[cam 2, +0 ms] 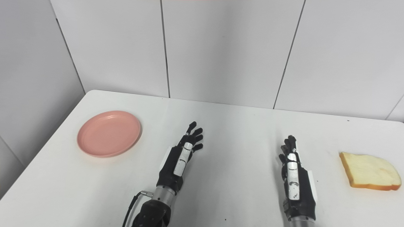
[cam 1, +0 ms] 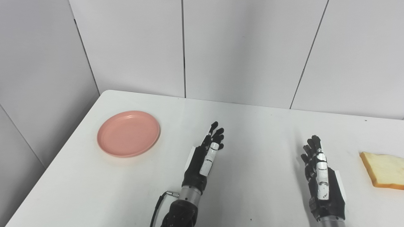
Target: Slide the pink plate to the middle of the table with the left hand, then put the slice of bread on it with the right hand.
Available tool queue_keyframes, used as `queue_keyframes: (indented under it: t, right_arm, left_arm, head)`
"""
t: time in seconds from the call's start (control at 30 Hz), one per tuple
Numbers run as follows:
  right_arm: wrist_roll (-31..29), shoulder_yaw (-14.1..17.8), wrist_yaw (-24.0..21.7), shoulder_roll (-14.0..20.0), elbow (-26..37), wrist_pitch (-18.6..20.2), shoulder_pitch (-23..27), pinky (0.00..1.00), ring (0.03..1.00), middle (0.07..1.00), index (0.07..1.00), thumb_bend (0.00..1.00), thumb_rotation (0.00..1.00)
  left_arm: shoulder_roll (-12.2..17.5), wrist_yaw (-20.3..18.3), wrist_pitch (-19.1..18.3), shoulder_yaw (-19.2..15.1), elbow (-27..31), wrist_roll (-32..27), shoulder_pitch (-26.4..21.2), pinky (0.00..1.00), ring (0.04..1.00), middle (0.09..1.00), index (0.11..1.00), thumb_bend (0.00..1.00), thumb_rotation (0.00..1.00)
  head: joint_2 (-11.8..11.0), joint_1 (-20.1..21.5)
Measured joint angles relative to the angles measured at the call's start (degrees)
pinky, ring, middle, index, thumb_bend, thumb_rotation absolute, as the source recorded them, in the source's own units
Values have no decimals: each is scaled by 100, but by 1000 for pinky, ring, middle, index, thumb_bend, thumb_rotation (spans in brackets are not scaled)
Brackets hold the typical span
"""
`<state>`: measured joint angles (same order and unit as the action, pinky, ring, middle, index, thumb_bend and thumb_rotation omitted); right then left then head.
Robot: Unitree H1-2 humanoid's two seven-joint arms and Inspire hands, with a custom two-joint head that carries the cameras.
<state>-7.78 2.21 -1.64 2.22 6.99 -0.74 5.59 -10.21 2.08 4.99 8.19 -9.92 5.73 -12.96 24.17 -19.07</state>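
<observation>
- Looking down at a white counter with grey wall panels behind it, both arms coming in from the bottom edge.
- Plate is pink, round and shallow, with nothing on it. It sits flat over on the left side of the counter, near the left edge and off from the middle.
- Bread is one slice, pale with a golden crust, lying flat way over on the right side. In the left eye view it's partly cut off by the picture's edge.
- Left hand is near the middle of the counter, to the right of the plate and clearly apart from it. Its fingers are stretched out and a bit spread, pointing away from the robot and leaning slightly right, holding nothing.
- Right hand is further right, left of the bread with a clear gap between them. Its fingers are also extended and loose, not wrapped around anything.
- Both hands are turned edge-on with the thumb side up. Can't really tell if they're resting on the counter or floating just above it.
- A black cable loops off the left wrist near the bottom edge.
</observation>
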Motion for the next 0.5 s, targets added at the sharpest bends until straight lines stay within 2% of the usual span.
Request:
queue_keyframes:
  t: [0.13,0.27,0.33,0.5]
  right_arm:
    - [-11,-15,0,-5,5,1,-1,1000,1000,1000,1000,370,1000]
    - [-9,-23,4,-40,5,2,-1,1000,1000,1000,1000,365,1000]
    - [0,-28,5,-49,5,4,-1,1000,1000,1000,1000,361,1000]
    - [24,-29,5,-37,5,12,1,1000,1000,1000,1000,360,1000]
  left_arm:
    - [-3,-4,-1,-18,15,-96,0,872,916,925,938,645,938]
    - [-4,5,-8,-11,162,-100,0,871,904,907,924,718,935]
    - [-19,59,-18,-5,372,-23,4,865,894,904,922,763,942]
    - [-24,125,-7,-9,881,-111,6,894,897,921,933,771,881]
  head:
    - [-17,0]
    - [-35,18]
    - [-35,18]
    - [-44,-52]
